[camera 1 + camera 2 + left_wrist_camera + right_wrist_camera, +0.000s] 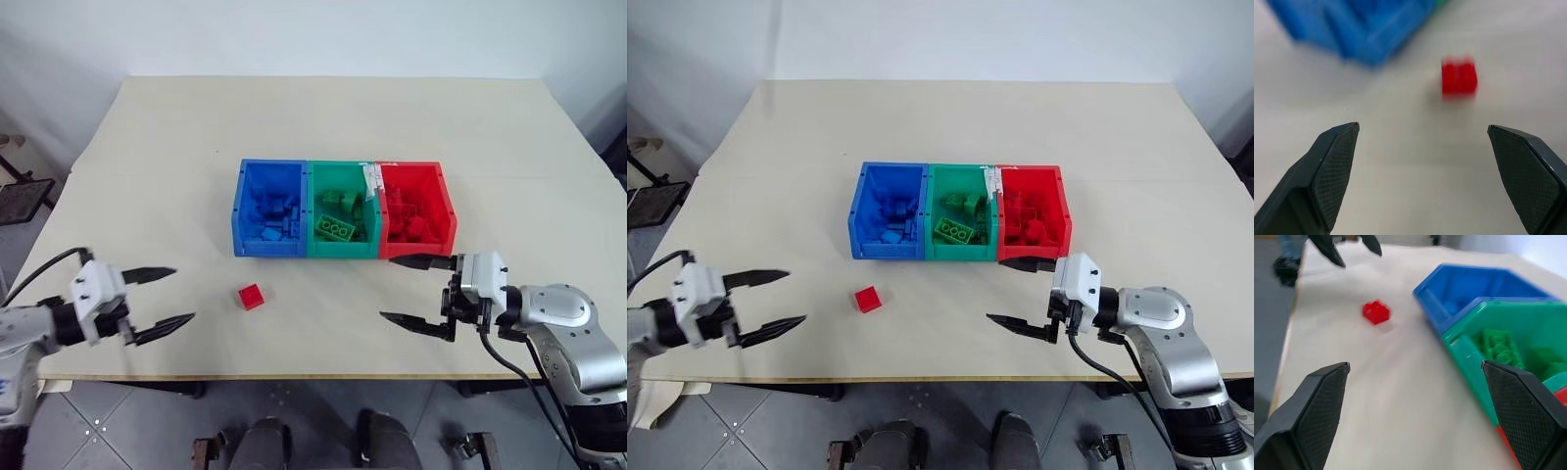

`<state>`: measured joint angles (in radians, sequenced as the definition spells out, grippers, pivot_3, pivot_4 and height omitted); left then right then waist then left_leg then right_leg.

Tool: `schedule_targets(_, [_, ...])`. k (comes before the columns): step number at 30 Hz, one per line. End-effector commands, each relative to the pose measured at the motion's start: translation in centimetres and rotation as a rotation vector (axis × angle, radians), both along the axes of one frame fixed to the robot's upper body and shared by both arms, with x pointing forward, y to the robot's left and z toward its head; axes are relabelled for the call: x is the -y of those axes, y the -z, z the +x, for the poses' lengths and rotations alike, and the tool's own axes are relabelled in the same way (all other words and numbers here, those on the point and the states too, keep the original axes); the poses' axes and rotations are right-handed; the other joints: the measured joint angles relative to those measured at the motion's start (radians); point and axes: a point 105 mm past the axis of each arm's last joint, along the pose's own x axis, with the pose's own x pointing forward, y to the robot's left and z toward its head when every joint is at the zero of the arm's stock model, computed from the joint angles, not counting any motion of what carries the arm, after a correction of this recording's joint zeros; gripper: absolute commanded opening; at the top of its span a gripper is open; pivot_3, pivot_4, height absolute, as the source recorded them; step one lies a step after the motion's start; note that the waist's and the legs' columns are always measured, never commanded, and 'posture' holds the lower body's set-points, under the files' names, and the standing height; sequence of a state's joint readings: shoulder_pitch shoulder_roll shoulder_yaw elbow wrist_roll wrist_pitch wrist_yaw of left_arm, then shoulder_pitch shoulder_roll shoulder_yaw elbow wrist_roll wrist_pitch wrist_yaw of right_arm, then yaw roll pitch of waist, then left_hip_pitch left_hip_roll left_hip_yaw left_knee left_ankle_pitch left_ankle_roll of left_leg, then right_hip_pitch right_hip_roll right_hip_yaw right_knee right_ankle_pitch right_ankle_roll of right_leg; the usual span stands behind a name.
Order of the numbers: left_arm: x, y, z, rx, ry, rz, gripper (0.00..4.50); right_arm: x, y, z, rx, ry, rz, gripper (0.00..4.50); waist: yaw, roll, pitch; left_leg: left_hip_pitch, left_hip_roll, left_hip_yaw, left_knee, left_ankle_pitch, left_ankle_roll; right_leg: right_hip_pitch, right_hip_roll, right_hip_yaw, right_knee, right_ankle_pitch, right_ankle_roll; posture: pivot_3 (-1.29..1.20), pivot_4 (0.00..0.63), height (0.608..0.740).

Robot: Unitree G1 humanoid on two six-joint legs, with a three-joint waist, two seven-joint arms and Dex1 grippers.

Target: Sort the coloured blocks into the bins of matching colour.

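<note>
Nearest the table's (509, 127) front edge, the left gripper (168, 296) hovers with its two black fingers spread wide apart and nothing between them, well to the left of the row of bins and nearer than it. The right gripper (419, 291) is just in front of the red bin (443, 211), at that bin's near right corner, its fingers likewise wide apart and empty, pointing toward the left gripper.

Between the two grippers, a single red block (252, 296) lies loose on the table, a little in front of the blue bin (238, 211) and apart from it, touched by neither gripper.

Farther back, the three joined bins sit in a row at the table's middle: blue at the left, the green bin (342, 250) in the centre, red at the right. Blue blocks (281, 220) lie in the blue bin, green blocks (338, 225) in the green one, and red blocks (409, 220) in the red one.
</note>
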<state>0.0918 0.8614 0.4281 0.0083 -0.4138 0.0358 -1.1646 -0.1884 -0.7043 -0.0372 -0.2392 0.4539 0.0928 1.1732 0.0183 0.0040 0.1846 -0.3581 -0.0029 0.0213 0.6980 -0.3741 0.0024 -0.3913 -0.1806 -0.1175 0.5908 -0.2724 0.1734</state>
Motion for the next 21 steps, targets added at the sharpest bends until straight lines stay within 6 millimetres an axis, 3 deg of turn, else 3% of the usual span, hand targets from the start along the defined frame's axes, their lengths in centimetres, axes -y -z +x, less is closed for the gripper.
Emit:
schedule_targets(1, [-0.3,-0.2,-1.1,-0.004,-0.001,0.031,4.47,0.0,-0.4,-0.1,0.025,-0.028,-0.009,4.5,0.002,0.0,0.0,0.0,0.0,0.0,0.0,0.0,0.0,0.0,0.0,0.0,0.0,0.0,0.0,0.0,0.15,0.74])
schedule_targets(5, [1.3,-0.8,-0.5,0.016,0.022,0.022,4.47,0.8,-0.4,-0.1,0.024,-0.008,-0.019,4.5,0.008,-0.001,0.0,0.0,0.0,0.0,0.001,0.0,0.0,0.0,0.0,0.0,0.0,0.0,0.0,0.0,0.15,0.74])
schedule_targets(10, [5.8,-1.5,1.1,0.012,0.105,-0.013,4.47,2.7,0.3,-0.3,0.001,0.035,-0.075,4.5,0.007,-0.001,0.0,0.0,0.0,0.001,0.001,0.0,0.0,0.0,0.0,0.0,0.0,0.0,0.0,0.0,0.15,0.74])
schedule_targets(12, [7.8,-0.6,1.9,-0.03,0.127,0.029,4.47,3.0,0.5,-0.4,-0.009,0.05,-0.079,4.5,0.005,0.0,0.0,0.0,0.0,0.001,0.001,0.0,0.0,0.0,0.0,0.0,0.0,0.0,0.0,0.0,0.15,0.74])
schedule_targets(17, [10.3,1.3,4.1,-0.09,0.118,0.12,4.47,3.2,1.0,-1.3,-0.037,0.074,-0.077,4.5,0.003,0.0,0.0,0.001,0.0,0.002,0.0,0.0,0.0,0.0,0.0,0.001,0.001,0.0,0.0,0.0,0.15,0.74])
schedule_targets(19, [10.6,2.0,4.7,-0.11,0.095,0.147,4.47,3.4,1.3,-1.8,-0.052,0.081,-0.087,4.5,0.005,0.0,0.0,0.001,0.0,0.002,0.0,0.0,0.0,0.0,0.0,0.001,0.001,0.0,0.0,0.0,0.15,0.74])
schedule_targets(21, [10.5,2.7,4.9,-0.098,0.092,0.185,4.08,3.6,1.3,-2.2,-0.058,0.096,-0.085,4.5,0.003,0.0,0.0,0.001,0.0,0.002,0.0,0.0,0.0,0.0,0.0,0.001,0.001,0.0,0.0,0.0,0.15,0.74])
